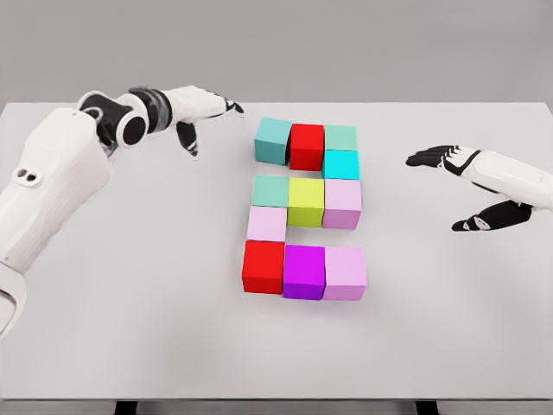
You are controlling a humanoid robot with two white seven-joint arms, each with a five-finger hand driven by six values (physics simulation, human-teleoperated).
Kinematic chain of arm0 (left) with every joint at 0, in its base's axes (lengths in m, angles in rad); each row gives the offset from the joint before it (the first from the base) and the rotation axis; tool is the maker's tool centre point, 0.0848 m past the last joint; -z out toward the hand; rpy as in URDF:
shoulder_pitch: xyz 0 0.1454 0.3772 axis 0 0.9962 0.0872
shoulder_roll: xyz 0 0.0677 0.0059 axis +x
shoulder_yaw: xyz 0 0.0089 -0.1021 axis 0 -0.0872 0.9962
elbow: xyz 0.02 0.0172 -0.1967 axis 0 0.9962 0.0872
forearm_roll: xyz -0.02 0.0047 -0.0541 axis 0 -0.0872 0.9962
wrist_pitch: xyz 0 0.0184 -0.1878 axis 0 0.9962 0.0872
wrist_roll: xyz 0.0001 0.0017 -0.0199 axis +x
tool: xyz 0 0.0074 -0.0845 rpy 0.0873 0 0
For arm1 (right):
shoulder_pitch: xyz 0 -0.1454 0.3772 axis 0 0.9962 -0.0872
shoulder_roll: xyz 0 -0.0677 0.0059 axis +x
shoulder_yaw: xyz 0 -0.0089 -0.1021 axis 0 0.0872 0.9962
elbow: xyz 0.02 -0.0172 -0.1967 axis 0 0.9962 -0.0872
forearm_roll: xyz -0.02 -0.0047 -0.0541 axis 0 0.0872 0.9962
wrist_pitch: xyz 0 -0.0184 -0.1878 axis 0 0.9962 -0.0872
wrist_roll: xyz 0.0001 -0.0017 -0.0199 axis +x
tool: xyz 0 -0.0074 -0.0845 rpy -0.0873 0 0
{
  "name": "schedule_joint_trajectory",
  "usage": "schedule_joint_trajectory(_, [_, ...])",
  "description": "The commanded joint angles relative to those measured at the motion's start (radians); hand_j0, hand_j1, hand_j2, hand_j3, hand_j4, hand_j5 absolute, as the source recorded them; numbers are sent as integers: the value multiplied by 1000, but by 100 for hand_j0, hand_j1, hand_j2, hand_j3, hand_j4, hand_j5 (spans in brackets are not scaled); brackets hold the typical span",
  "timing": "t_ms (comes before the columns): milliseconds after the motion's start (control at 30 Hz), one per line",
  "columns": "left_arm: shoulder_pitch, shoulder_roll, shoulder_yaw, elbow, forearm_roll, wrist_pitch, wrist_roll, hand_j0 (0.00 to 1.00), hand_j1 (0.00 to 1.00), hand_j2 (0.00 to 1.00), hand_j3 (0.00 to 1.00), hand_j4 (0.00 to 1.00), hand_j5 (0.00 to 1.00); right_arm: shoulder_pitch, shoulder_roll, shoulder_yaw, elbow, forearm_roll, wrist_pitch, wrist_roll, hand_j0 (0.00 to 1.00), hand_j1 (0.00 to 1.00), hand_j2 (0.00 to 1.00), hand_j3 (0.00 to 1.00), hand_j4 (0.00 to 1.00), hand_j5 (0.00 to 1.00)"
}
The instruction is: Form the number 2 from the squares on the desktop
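Head view, surface: a plain white bench [130,346] fills most of the picture; behind it is a flat grey wall.
Head view, cut off: the left arm's upper part runs off the left edge, and the right forearm leaves the right edge; dark bench legs barely show at the bottom.
Head view, blocks: eleven coloured cubes [307,212] sit touching at mid-bench, forming a 2.
Top row: teal cube [273,138], red cube [307,145], green cube [340,137], with a cyan cube [340,163] below the green.
Left hand [203,112]: above the bench's far left, fingers loosely extended, holding nothing.
Right hand [467,186]: right of the cubes, well apart, fingers spread, empty.
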Motion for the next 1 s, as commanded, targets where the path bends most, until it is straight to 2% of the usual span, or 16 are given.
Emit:
schedule_joint_trajectory(0, [0,26,-2,-1,45,-46,0,100,100,100,100,100,100,0,-3,0,0,-8,3,0,100,100,100,100,100,100])
schedule_joint_trajectory(133, [-14,24,0,9,54,-96,0,100,100,100,100,100,100,2,10,10,-11,-8,3,0,100,100,100,100,100,100])
schedule_joint_trajectory(267, [-43,27,-5,19,101,-100,0,100,100,100,100,100,100,2,6,10,-14,-8,3,0,100,100,100,100,100,100])
schedule_joint_trajectory(500, [-74,15,-88,147,112,-100,0,100,100,100,100,100,100,-2,-2,7,-8,-8,3,0,100,100,100,100,100,100])
schedule_joint_trajectory(733, [-106,-8,-187,163,112,-103,0,100,100,100,100,100,100,0,-3,7,-9,-8,3,0,100,100,100,100,100,100])
schedule_joint_trajectory(967, [-112,-14,-243,190,112,-109,0,100,100,100,100,100,100,-2,-2,7,-5,-6,3,0,100,100,100,100,100,100])
